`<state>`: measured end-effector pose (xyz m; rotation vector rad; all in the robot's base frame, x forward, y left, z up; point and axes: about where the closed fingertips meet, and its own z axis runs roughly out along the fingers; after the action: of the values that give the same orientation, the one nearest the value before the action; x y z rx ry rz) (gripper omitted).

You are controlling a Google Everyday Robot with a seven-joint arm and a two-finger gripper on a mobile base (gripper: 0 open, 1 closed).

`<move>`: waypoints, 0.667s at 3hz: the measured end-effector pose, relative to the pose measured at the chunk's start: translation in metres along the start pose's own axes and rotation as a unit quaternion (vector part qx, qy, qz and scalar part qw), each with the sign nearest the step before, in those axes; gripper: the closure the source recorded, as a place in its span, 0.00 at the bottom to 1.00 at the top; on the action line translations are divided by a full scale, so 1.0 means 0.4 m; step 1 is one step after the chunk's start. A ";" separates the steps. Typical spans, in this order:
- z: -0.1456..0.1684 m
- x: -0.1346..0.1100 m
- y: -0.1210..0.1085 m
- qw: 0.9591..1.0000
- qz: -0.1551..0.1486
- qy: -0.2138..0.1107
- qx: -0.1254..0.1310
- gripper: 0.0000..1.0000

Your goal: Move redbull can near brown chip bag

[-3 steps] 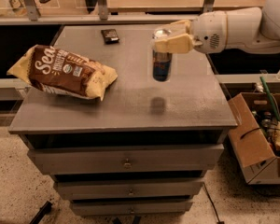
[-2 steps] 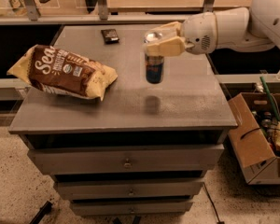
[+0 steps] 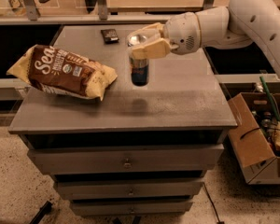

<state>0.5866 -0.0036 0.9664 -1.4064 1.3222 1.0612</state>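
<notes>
- The redbull can (image 3: 139,72) hangs upright above the bench (image 3: 182,99), over its middle and a little toward the back. A soft shadow on the surface in front of it suggests to us that it is lifted clear and not standing.
- We see a slim can with a shiny silver top, a pale upper part mostly hidden in the grasp, and a dark blue lower part. There may be a red mark on the blue, but we cannot make it out with any certainty.
- The gripper (image 3: 145,45) reaches in from the right and is at the can's top, its jaws closed on the can's upper part.
- Compared with a second ago, the can and the arm have travelled left across the bench, and the gap to the brown chip bag (image 3: 65,71) has shrunk. By our reading the carry is well under way and the placing is not yet done.
- The bag lies on the bench's left side, puffy and crinkled, with white lettering on its dark front and pale yellow ends. Its nearest corner is now just beside the can, not touching it.
- We judge that little is left but to lower the can upright, short of the bag's corner.
- Further out, a small flat dark object (image 3: 109,35) lies at the back edge of the bench, and a cardboard box (image 3: 254,146) sits on the floor to the right.
</notes>
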 end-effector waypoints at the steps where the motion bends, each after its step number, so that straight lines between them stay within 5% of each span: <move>1: 0.040 -0.013 0.012 1.000 -0.006 -0.001 -0.022 1.00; 2: 0.082 -0.023 0.015 0.999 -0.012 0.009 -0.033 1.00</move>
<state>0.5799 0.0303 0.9676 -1.4805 1.2904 1.0882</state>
